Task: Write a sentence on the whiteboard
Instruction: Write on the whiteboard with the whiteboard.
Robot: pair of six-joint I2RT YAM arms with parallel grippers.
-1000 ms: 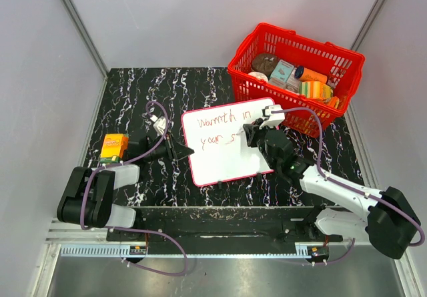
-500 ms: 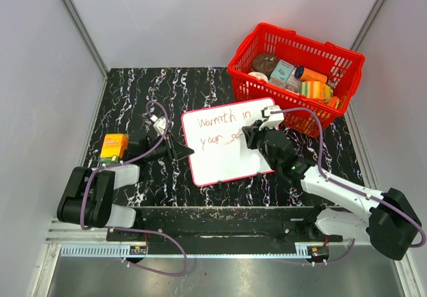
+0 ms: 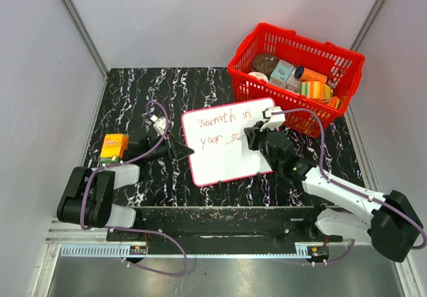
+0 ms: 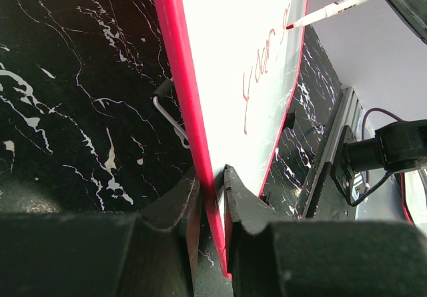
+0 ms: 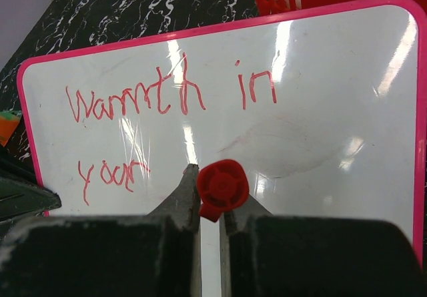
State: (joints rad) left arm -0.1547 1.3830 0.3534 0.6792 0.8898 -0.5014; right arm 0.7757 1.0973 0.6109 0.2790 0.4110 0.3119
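Two lines of thin red cursive, the sentence (image 3: 215,127), cross the glossy, round-cornered, red-framed whiteboard (image 3: 223,160) at the middle of the black veined table (image 3: 143,87). The left fingers (image 4: 175,211) clamp its left frame; the right fingers (image 5: 183,198) pinch a red-capped marker (image 5: 222,186).

Black-and-white arms (image 3: 333,191) carry looping purple cables (image 3: 320,147) and dark grey jaws.
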